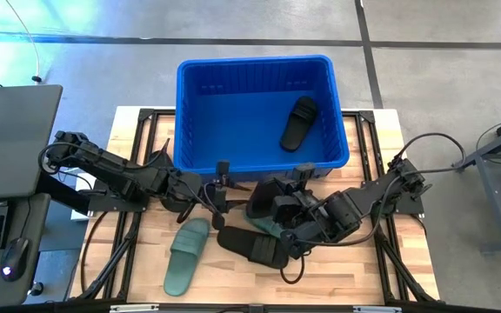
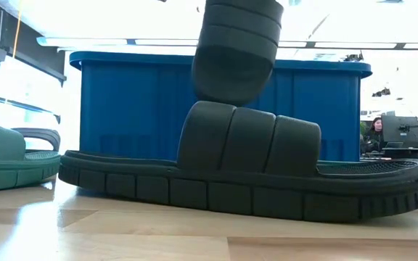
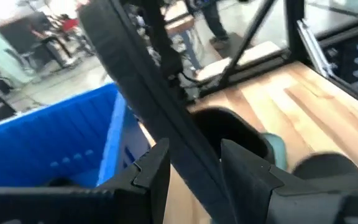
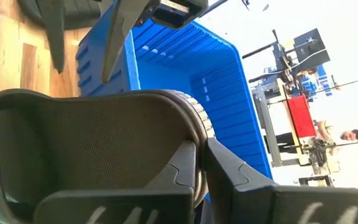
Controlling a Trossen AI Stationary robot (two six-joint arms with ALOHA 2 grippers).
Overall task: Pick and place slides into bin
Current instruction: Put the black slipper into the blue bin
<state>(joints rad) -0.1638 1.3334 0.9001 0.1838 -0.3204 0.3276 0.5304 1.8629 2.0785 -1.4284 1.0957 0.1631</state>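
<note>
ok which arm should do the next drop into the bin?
Right, probably. The right gripper is shut on a dark slide, lifted, with the bin just ahead. The left gripper sits by the bin's front wall.

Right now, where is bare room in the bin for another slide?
The bin is bare over its left and middle floor; one black slide lies near its right wall. The table before it is crowded with slides and both grippers.
</note>
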